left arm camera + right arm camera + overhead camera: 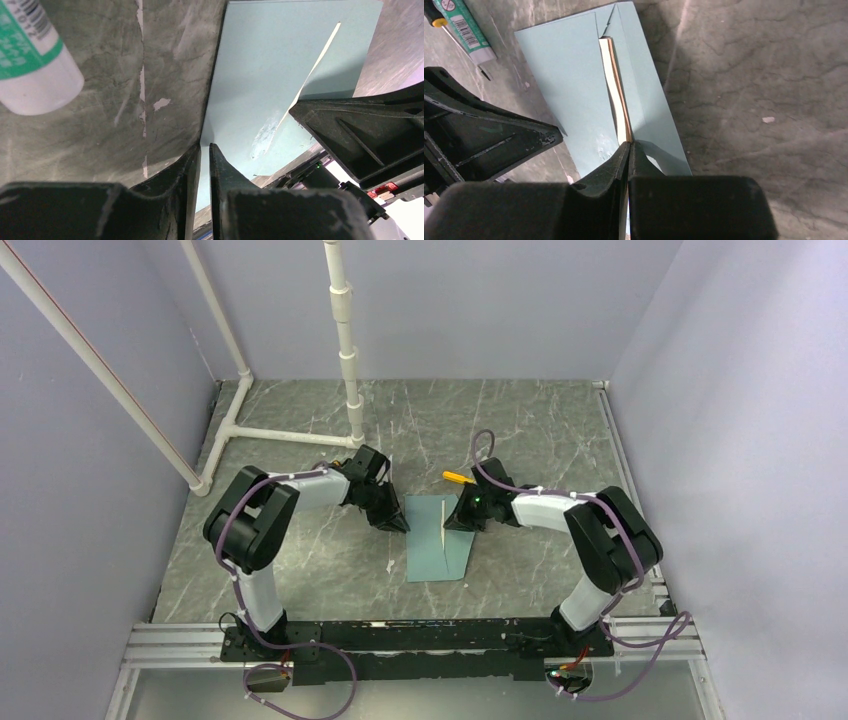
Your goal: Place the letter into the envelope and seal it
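The teal envelope (437, 552) lies flat on the marble table between my two grippers. The cream, tan-edged letter (616, 95) shows as a thin strip in the envelope's opening, standing on edge; the same strip appears in the top view as the letter (442, 522) and in the left wrist view as the letter (320, 60). My right gripper (629, 145) is shut on the middle of that letter, above the envelope (574, 75). My left gripper (205, 146) is slightly open at the left edge of the envelope (270, 65). In the top view the left gripper (398, 524) and right gripper (453, 523) flank the sheet.
A white glue stick with a green label (35, 65) lies on the table just beyond the envelope, also seen as the glue stick (465, 31). A yellow-tipped tool (458, 478) lies behind the right gripper. A white pipe frame (345, 350) stands at the back left. Walls enclose three sides.
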